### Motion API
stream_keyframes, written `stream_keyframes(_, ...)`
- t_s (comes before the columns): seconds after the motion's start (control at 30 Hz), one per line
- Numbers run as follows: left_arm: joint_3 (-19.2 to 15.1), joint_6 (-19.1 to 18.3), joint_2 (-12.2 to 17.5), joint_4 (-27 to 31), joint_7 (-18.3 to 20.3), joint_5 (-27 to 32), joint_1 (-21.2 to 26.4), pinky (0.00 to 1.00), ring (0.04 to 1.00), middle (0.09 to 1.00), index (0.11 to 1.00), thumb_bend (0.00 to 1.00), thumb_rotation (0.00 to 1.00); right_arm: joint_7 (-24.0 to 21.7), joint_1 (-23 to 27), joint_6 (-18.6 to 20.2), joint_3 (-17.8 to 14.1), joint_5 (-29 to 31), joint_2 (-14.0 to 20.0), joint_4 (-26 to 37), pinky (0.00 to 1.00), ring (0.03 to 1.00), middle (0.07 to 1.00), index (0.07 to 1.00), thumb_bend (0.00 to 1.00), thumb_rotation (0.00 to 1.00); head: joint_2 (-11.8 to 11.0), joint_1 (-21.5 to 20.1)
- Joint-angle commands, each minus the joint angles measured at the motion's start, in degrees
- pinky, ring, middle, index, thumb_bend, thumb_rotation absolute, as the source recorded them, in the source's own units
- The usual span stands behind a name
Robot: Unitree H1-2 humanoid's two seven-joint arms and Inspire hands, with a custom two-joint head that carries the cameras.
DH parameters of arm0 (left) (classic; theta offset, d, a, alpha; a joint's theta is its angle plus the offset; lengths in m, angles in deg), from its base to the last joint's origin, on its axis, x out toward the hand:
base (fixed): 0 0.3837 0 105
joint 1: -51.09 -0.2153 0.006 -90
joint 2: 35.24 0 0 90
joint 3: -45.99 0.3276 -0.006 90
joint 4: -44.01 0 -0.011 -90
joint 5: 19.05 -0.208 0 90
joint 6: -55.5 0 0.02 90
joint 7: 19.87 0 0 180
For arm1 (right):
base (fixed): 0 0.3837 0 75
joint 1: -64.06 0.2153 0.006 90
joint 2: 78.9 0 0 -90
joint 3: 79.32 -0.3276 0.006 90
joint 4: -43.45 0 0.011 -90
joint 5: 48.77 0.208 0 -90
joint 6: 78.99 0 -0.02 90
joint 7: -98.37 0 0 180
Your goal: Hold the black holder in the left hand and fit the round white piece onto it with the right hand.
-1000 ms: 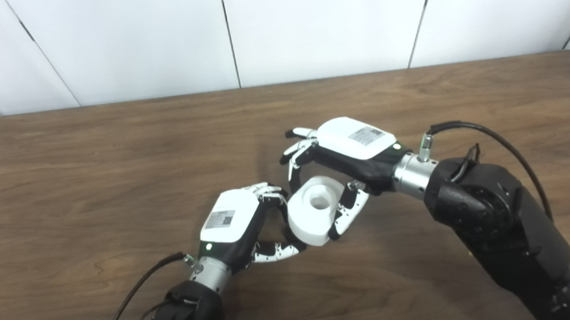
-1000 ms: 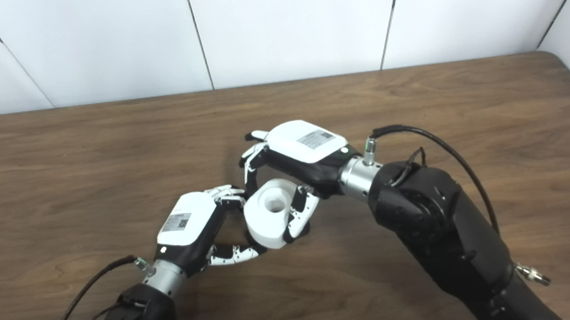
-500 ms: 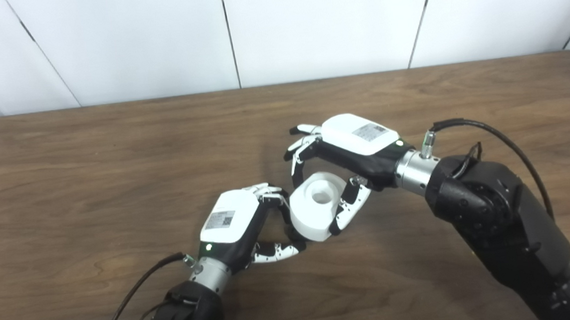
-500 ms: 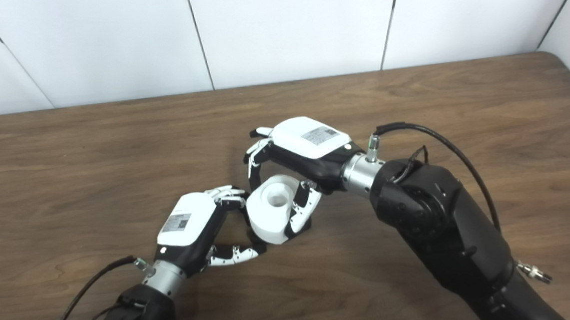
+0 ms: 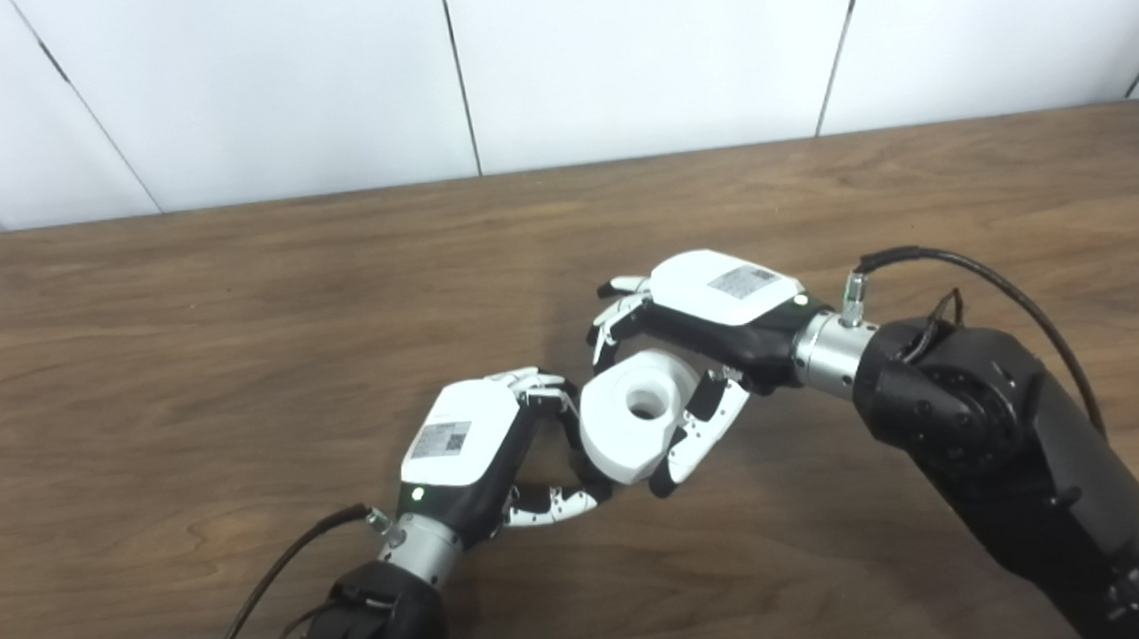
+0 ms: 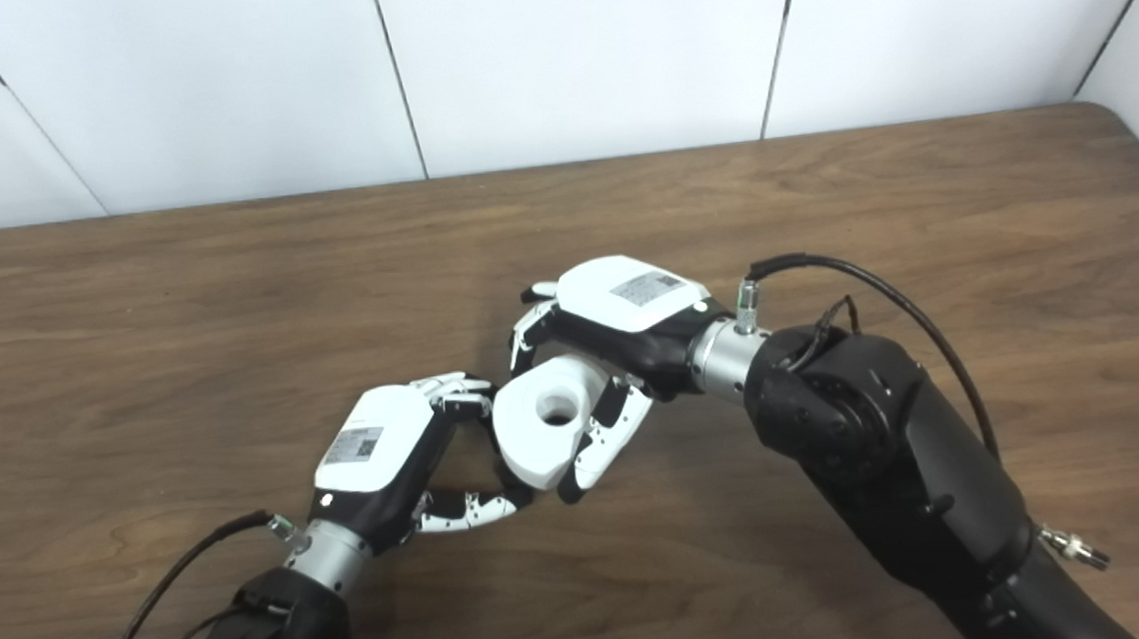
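Curling around the black holder [image 5: 579, 459], of which only a dark sliver shows, the left hand [image 5: 468, 447] sits where it was a second ago, fingers closed above and thumb below. Just to its right, the round white piece [image 5: 632, 425] presses against that holder, now tipped so its bore faces more toward the camera. The right hand [image 5: 701, 335] grips the piece between fingers and thumb, having dropped lower and nearer over the wooden table [image 5: 178, 317].
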Motion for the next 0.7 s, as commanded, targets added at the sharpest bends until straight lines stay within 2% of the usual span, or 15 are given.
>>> stream_keyframes(0.0, 0.8, -1.0, 0.4, -0.3, 2.7, -1.0, -0.5, 0.82, 0.837, 0.778, 0.497, 0.52, 0.08, -0.6, 2.0, 0.3, -0.5, 0.0, 0.8, 1.6, 0.73, 0.953, 0.821, 0.675, 1.00, 0.44, 0.0, 0.0)
stream_keyframes(0.03, 0.8, -1.0, 0.3, -0.4, 2.7, -1.3, -0.5, 0.82, 0.836, 0.780, 0.619, 0.71, 0.23, -1.1, 2.2, 0.4, -0.6, 0.1, 0.8, 1.7, 0.74, 0.956, 0.825, 0.685, 1.00, 0.44, 0.0, -0.1)
stream_keyframes(0.1, 0.9, -1.0, 0.3, -0.6, 2.8, -1.8, -0.3, 0.82, 0.837, 0.784, 0.678, 0.79, 0.30, -2.3, 2.6, 0.8, -0.6, 0.2, 0.9, 1.9, 0.75, 0.961, 0.831, 0.704, 1.00, 0.45, 0.0, -0.1)
stream_keyframes(0.27, 1.0, -1.5, 0.2, -0.6, 4.1, -2.8, 0.1, 0.82, 0.846, 0.799, 0.738, 0.85, 0.37, -5.7, 3.8, 2.4, -0.4, 0.7, 1.2, 2.4, 0.82, 0.986, 0.863, 0.758, 1.00, 0.47, 0.0, -0.1)
stream_keyframes(0.67, 0.7, -2.3, -0.2, -0.4, 6.4, -4.0, 0.1, 0.84, 0.871, 0.850, 0.863, 0.94, 0.46, -7.6, 4.6, 4.0, -0.2, 0.3, 1.3, 2.6, 0.84, 1.000, 0.904, 0.803, 1.00, 0.46, -0.2, -0.2)
